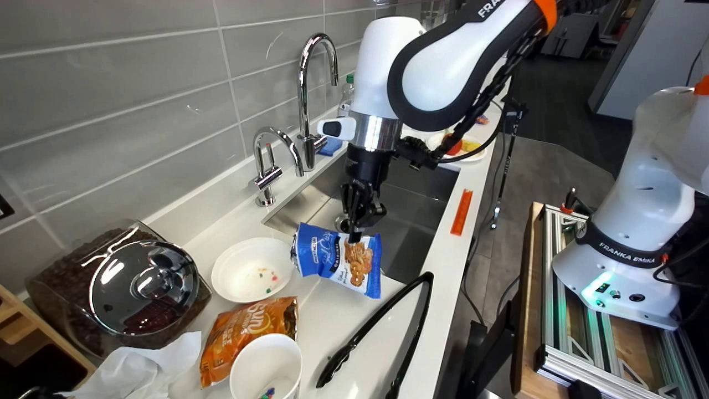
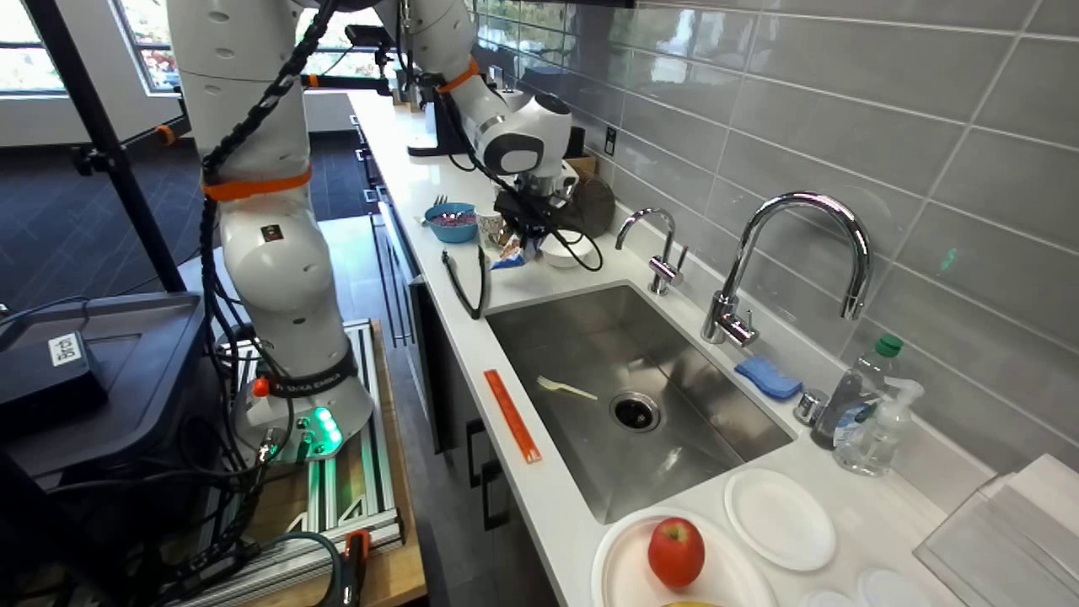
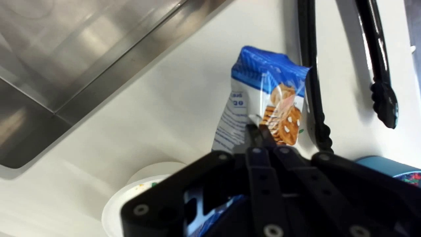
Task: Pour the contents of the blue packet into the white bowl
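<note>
The blue packet (image 1: pixel 363 269) hangs tilted above the counter, just right of the white bowl (image 1: pixel 235 277) in an exterior view. Its silvery end points toward the bowl's rim. My gripper (image 1: pixel 355 238) points down and is shut on the packet at its top edge. In the wrist view the fingertips (image 3: pixel 259 126) pinch the packet (image 3: pixel 246 98), and the white bowl (image 3: pixel 113 210) shows partly behind the gripper. A few small coloured bits lie in the bowl. In an exterior view the packet (image 2: pixel 510 260) is partly hidden by the arm, beside the bowl (image 2: pixel 560 255).
Black tongs (image 1: pixel 376 316) lie beside the packet. An orange-brown bag (image 1: pixel 252 327) and a deeper white cup (image 1: pixel 266 363) stand near the bowl. A glass-lidded container (image 1: pixel 144 288), small faucet (image 1: pixel 271 172) and sink (image 2: pixel 590 337) are close. A blue bowl (image 2: pixel 451 229) stands farther along.
</note>
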### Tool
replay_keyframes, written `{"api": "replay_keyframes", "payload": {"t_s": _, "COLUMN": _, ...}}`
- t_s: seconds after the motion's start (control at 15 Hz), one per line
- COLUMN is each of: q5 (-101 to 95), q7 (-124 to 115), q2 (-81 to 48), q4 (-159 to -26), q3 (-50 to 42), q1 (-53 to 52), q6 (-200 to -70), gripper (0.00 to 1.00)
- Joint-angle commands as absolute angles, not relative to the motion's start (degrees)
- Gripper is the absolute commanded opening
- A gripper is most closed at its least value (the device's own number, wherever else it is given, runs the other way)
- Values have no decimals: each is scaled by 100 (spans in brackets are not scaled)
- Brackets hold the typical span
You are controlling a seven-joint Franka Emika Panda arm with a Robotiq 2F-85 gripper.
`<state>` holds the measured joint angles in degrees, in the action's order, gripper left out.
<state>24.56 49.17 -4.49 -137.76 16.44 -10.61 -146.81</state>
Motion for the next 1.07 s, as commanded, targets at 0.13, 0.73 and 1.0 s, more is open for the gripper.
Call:
{"api": "replay_keyframes", "payload": {"t_s": 0.13, "q5": 197, "q7": 2881, "q2": -302, "q4": -13296, "q3": 1567, "q1": -1337, "q6": -13887, "gripper": 0}}
{"api": "replay_keyframes", "payload": {"t_s": 0.73, "q5": -1919, "q7": 1389, "q2": -1148, "q4": -11666, "q3": 1695, "q1": -1804, "q6": -12025, "gripper": 0}}
{"api": "replay_keyframes", "payload": {"t_s": 1.0, "q5": -2726, "q7": 1032, "q2": -1543, "q4": -11275, "q3": 1657, "q1": -2083, "q6": -11922, "gripper": 0}}
